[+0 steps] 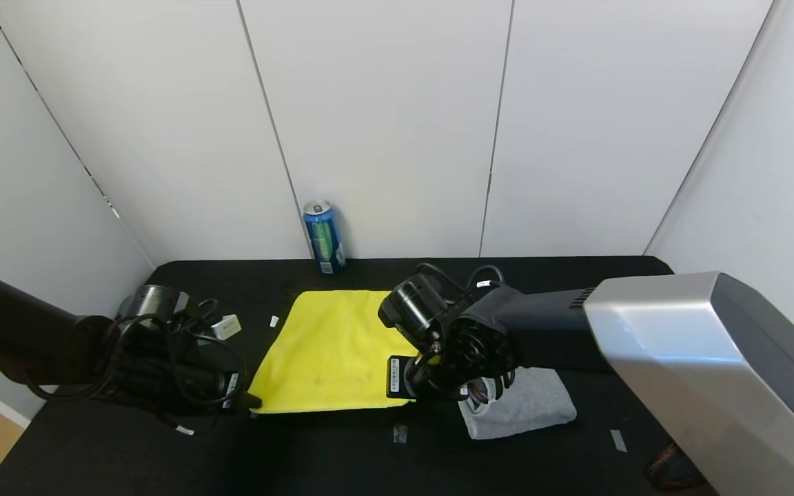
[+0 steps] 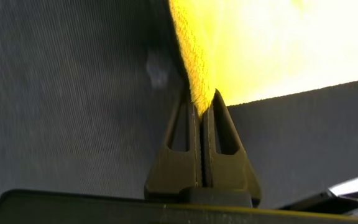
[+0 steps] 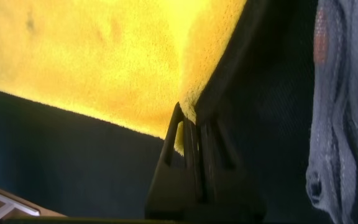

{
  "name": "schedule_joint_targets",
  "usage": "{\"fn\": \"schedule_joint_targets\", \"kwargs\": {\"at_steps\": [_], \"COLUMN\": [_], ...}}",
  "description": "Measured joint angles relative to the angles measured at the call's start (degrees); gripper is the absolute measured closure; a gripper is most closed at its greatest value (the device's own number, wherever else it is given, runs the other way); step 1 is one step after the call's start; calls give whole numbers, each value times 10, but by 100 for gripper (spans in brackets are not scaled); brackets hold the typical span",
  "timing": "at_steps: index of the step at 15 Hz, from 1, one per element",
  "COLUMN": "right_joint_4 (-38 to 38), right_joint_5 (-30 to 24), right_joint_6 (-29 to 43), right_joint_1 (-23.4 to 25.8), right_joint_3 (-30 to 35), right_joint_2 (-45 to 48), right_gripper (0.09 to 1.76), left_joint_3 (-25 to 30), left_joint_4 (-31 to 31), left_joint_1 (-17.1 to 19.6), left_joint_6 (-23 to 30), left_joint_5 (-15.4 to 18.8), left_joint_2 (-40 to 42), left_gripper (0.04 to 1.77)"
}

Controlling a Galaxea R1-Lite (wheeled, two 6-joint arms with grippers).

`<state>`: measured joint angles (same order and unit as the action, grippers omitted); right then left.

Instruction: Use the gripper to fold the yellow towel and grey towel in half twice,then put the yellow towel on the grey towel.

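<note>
Even, bright light; wrist views blurred close up.

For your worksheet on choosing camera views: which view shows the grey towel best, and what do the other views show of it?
The head view: the grey towel lies folded on the black table, right of the yellow towel, partly behind the right gripper. The right wrist view shows only its folded edge with an orange patch. The left wrist view shows none of it.
</note>
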<state>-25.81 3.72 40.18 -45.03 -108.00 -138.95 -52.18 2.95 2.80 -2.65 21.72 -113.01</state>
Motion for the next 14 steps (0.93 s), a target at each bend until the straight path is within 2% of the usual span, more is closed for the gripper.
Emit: {"fn": "schedule_joint_targets", "kwargs": {"at_steps": [4,14], "right_joint_4": [-1,-1], "right_joint_5": [0,2], "right_joint_6": [-1,-2], "right_joint_1": [-7,-48], "right_joint_3": [36,142], "right_joint_2": [36,128], "right_gripper": [171,171], "left_joint_3": [42,108], "left_joint_4": [-1,10], "left_joint_1": [2,6], "left_joint_6": [-1,4], "left_joint_5": [-3,-11], "left_joint_2": [56,207], "left_gripper": [169,170]}}
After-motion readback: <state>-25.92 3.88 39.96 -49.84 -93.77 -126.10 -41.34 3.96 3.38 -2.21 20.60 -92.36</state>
